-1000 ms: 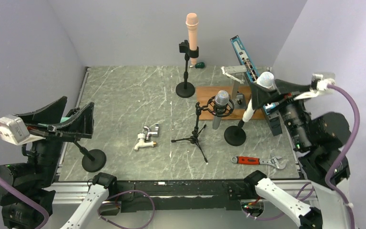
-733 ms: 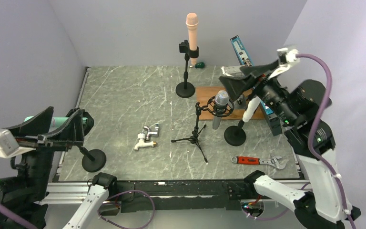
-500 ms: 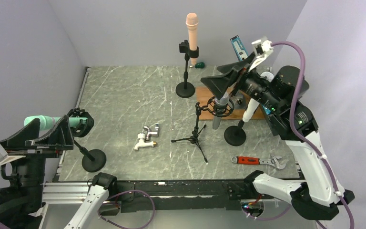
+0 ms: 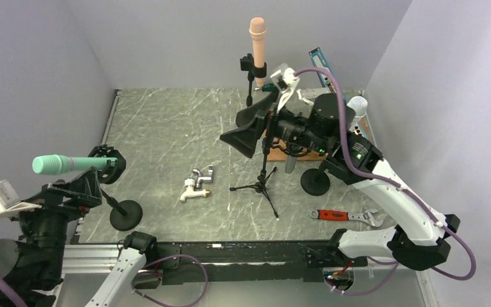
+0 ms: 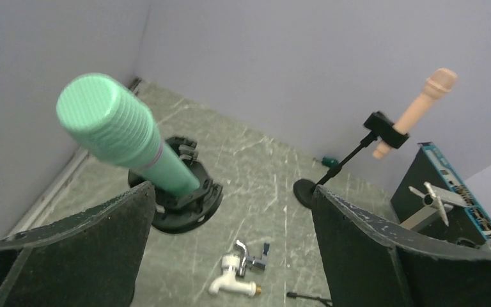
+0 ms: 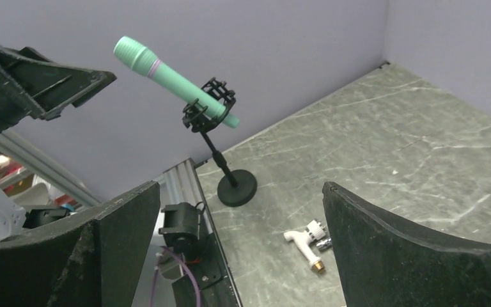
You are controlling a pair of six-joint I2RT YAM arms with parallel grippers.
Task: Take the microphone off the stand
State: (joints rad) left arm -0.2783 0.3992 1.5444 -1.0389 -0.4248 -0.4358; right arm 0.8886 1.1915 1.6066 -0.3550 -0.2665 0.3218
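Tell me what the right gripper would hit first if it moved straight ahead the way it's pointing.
Likely the green microphone's stand: the wrist view centres it between the open fingers of the right gripper, with only bare table before it. Depth is unclear.

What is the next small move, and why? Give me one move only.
Probably ease the left gripper forward and a little to its left, so that its open jaws straddle the green microphone. The mic sits ungripped in its shock mount, ahead of the gripper and off-centre toward the left jaw.
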